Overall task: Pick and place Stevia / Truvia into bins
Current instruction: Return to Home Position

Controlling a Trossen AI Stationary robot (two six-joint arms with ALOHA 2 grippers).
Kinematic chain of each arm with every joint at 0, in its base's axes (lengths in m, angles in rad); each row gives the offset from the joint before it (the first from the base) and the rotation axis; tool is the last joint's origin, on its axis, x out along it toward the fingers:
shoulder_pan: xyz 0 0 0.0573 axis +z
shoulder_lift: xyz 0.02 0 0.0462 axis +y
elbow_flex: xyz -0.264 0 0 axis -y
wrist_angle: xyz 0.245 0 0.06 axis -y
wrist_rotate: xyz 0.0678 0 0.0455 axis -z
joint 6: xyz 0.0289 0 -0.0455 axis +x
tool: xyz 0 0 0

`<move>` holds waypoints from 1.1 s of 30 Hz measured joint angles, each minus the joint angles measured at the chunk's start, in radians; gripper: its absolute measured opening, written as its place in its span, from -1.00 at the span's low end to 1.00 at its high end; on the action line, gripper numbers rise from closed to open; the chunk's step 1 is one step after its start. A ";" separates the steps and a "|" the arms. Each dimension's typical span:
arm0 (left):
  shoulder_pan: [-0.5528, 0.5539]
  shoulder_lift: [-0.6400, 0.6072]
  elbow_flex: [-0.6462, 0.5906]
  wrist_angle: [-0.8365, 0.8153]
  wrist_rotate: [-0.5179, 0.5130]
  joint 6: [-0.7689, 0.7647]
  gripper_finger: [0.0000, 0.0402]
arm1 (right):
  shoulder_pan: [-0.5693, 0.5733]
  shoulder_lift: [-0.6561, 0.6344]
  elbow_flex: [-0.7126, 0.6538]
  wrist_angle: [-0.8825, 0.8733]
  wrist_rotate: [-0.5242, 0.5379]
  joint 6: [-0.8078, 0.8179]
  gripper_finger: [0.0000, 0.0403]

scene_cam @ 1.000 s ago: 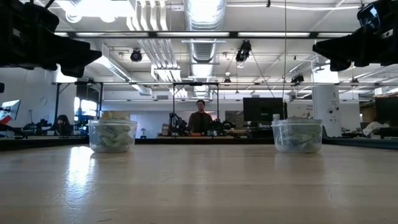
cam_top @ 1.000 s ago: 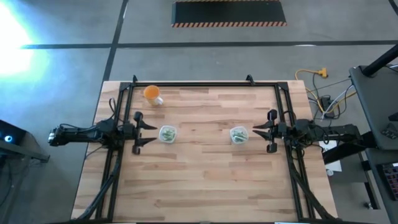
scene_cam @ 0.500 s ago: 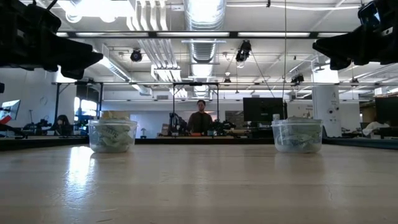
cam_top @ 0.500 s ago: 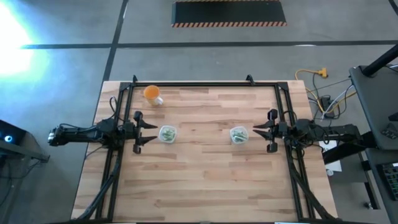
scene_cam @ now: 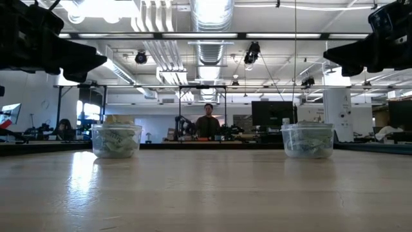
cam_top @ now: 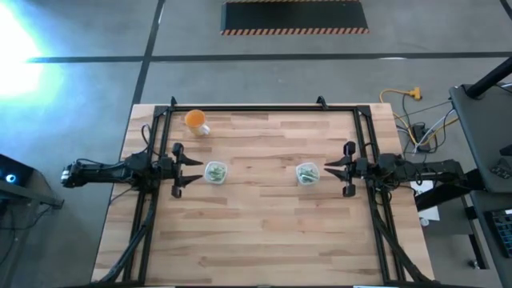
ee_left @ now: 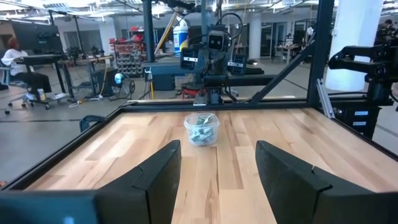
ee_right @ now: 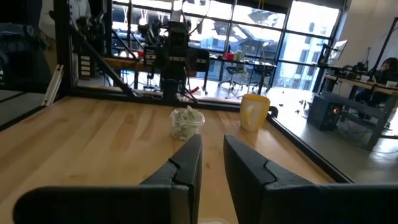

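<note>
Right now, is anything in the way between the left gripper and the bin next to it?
No, nothing visible. Only bare table lies between the left gripper and the near bin. The cup stands off to the side. The right gripper waits by the other bin.

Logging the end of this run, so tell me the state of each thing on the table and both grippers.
Left bin: upright, sachets inside.
Right bin: upright, sachets inside.
Cup: upright, apart from both bins.
Left gripper: open, empty, beside left bin.
Right gripper: open, empty, beside right bin.
</note>
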 joint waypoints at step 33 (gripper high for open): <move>0.000 0.029 0.000 0.006 0.001 0.001 -0.04 | 0.000 -0.006 0.112 -0.186 -0.202 -0.060 -0.72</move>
